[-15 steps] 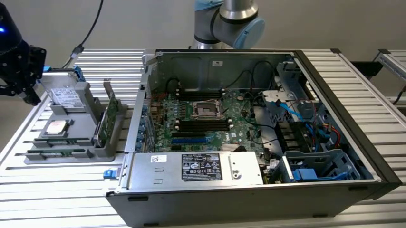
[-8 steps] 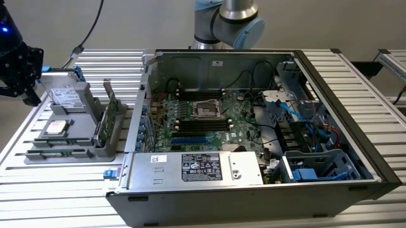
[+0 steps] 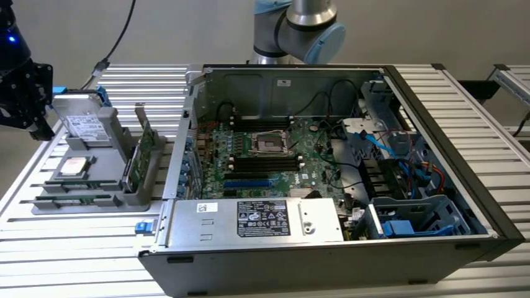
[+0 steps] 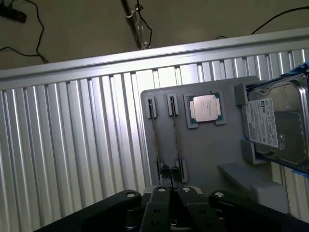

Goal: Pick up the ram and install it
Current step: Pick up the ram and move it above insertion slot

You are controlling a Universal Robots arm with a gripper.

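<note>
On the grey tray (image 4: 207, 154), at the exterior view's left of the open computer case (image 3: 331, 273), the ram (image 4: 175, 140) stands on its long edge in a holder slot. It lies between a second stick (image 4: 154, 137) and the processor (image 4: 205, 107), and the hard drive (image 4: 275, 128) stands beyond the processor. Tray and case both rest on the ribbed aluminium worktop (image 4: 72, 145). The tool (image 4: 173, 195) hangs above the end of the tray where the 2 sticks terminate, apart from both (it is pressed together, with nothing in it).

Step in hand, by judgement: the approach to the pick. To do it well, the tool's closing line should cross the ram's thin faces squarely. It should be centred on this 1 stick so that the neighbour is not caught. The descent should run straight down, with the grip taken on the board's upper edge, clear of the holder's end clips. Closure should be gentle, since so thin a board probably flexes. The black memory slots (image 3: 265, 162) lie on the motherboard inside the case, well apart from the tray.
</note>
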